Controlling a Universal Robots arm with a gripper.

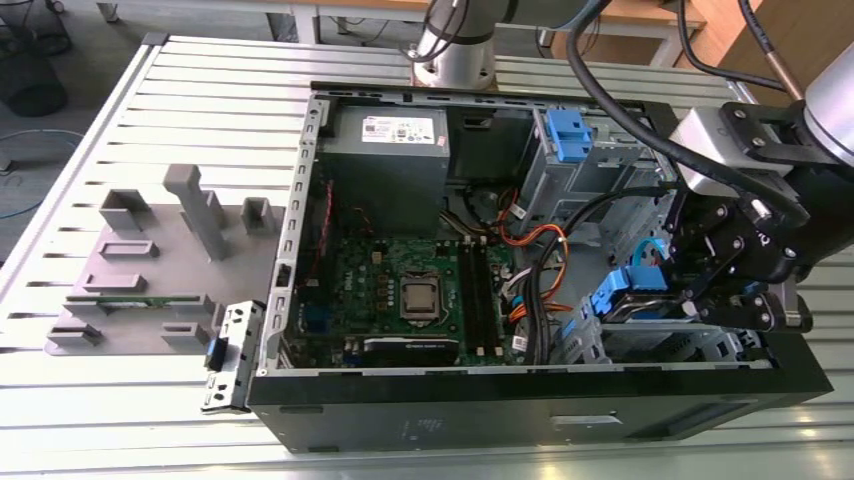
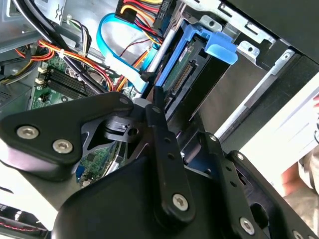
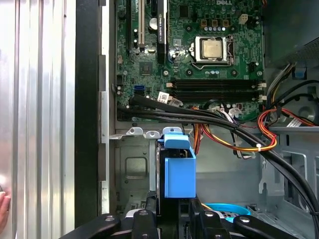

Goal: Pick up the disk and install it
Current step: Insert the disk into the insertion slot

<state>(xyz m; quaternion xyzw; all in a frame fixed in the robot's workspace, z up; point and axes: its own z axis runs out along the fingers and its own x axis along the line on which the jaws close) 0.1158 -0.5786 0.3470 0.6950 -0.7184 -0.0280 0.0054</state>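
The disk (image 1: pixel 625 295) stands on edge inside the open computer case (image 1: pixel 310 200), at the drive bay in the corner on the exterior view's right. Its blue plastic rail (image 3: pixel 179 172) and metal edge show in the first wrist view. In the second wrist view the disk (image 2: pixel 192 74) shows its connector edge and a blue tab. My gripper (image 1: pixel 671 300) hangs over that bay. Its black fingers (image 3: pixel 148 216) flank the disk on both sides, and the gripper (image 3: pixel 174 213) is shut on it. In the second wrist view the gripper (image 2: pixel 182 134) covers the disk's lower part.
The green motherboard (image 3: pixel 199 64) lies beside the bay, crossed by thick black cables (image 3: pixel 199 117) and orange wires. A grey power-supply box (image 1: pixel 387 135) and a blue bracket (image 1: pixel 567 135) sit at the far end. A grey fixture (image 1: pixel 147 260) stands on the slatted table. A hand (image 3: pixel 2 209) shows at the table edge.
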